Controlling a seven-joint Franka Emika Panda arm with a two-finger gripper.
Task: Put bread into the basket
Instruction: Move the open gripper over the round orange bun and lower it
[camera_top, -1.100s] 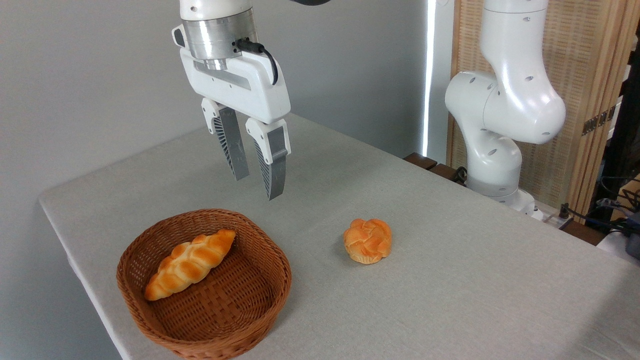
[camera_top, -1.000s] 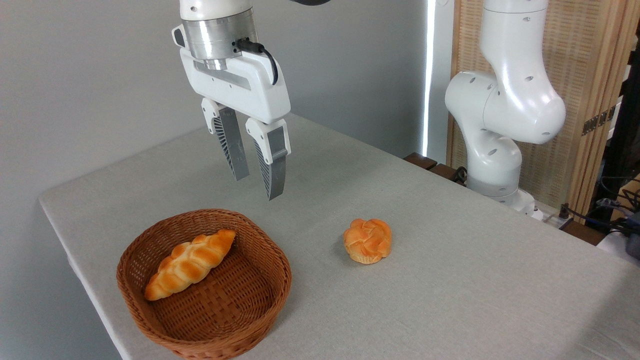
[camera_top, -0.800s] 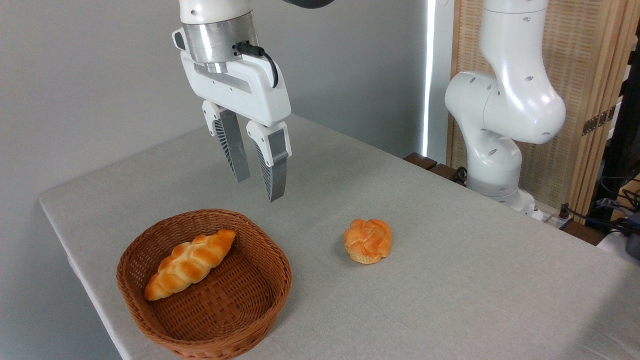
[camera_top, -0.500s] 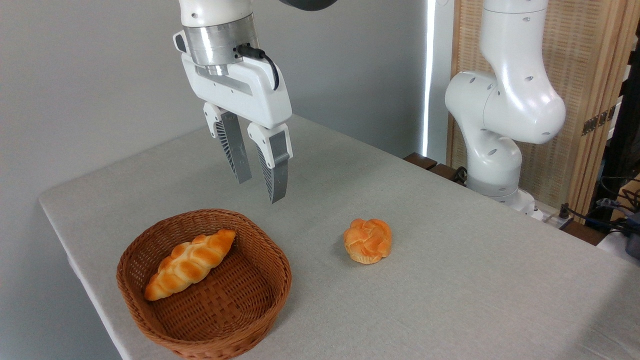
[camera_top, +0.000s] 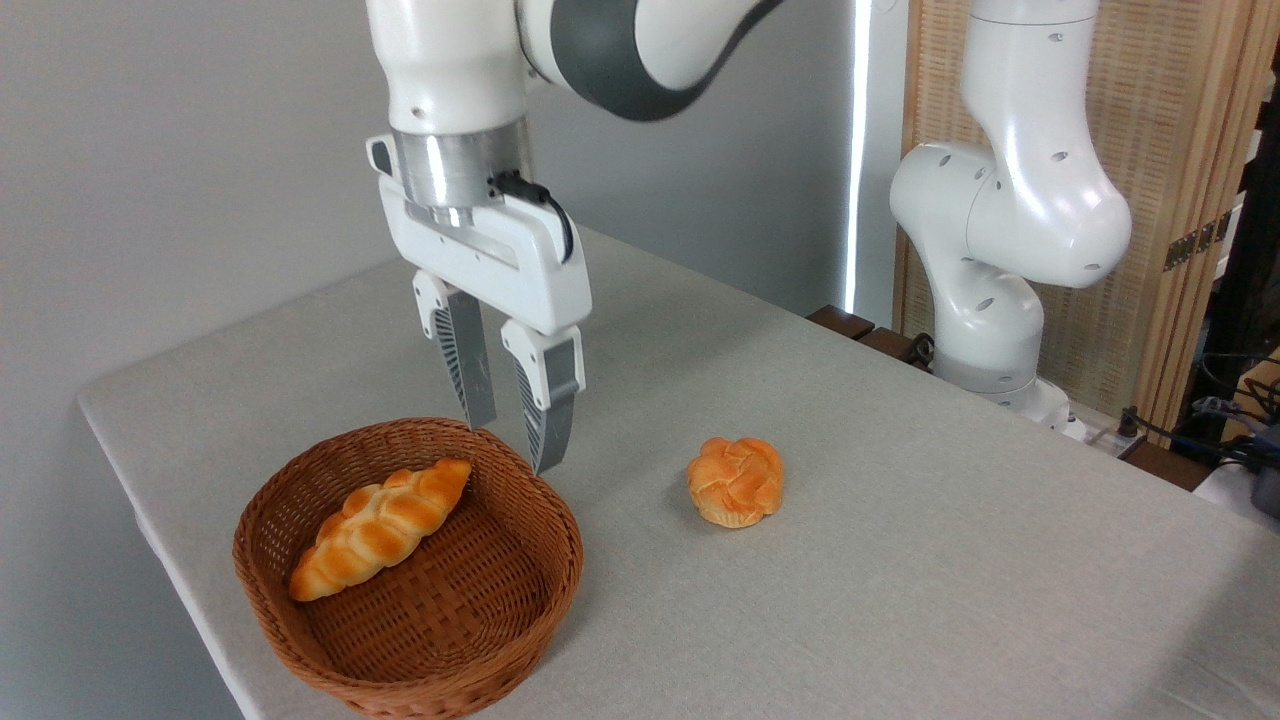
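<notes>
Grey cloth covers the table, plain grey wall behind. Working out from the fingers: they're fully open and holding nothing, the gripper hanging by the back rim of the basket, where a braided loaf lies. Right of that, the bread sits on bare cloth, well apart, lots of free table around it. Table's left edge runs just beside the basket.

The arm reaches down, its pincer pointing downward with fingers fully open, holding nothing.
</notes>
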